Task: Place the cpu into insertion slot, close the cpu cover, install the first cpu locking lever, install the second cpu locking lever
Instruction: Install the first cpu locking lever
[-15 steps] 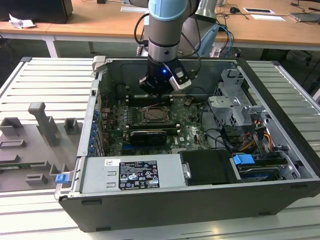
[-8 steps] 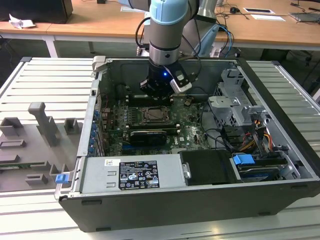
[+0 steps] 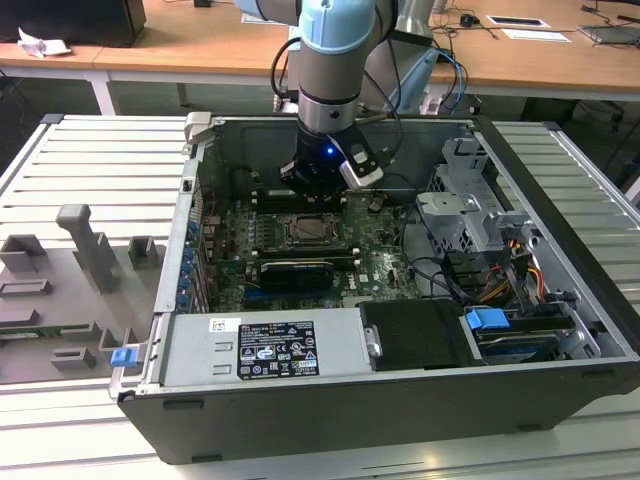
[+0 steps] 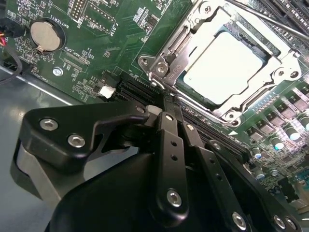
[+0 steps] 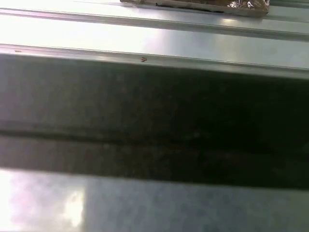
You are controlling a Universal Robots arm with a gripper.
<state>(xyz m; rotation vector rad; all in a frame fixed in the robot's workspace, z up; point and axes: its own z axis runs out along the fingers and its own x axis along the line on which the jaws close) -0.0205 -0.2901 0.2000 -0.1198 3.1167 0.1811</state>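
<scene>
The cpu [image 4: 224, 60] lies flat in the insertion slot [image 3: 305, 232], its pale silvery top facing up. The cpu cover [image 4: 193, 26] is a silver frame lying down over the chip's edges. A thin lever rod [image 4: 260, 17] runs along one side of the frame. In the second wrist view my gripper [image 4: 164, 100] has its black fingers [image 4: 170, 145] pressed together, their tips just off the cover's near corner, and nothing shows between them. In the exterior view the gripper [image 3: 312, 185] hangs inside the case, just behind the socket.
Long black memory slots [image 4: 140, 89] and a coin battery [image 4: 44, 36] lie close to the fingers. A long black card [image 3: 295, 270] sits in front of the socket. A drive cage [image 3: 470, 200], cables [image 3: 480, 275] and the case walls [image 3: 195, 200] hem in the board.
</scene>
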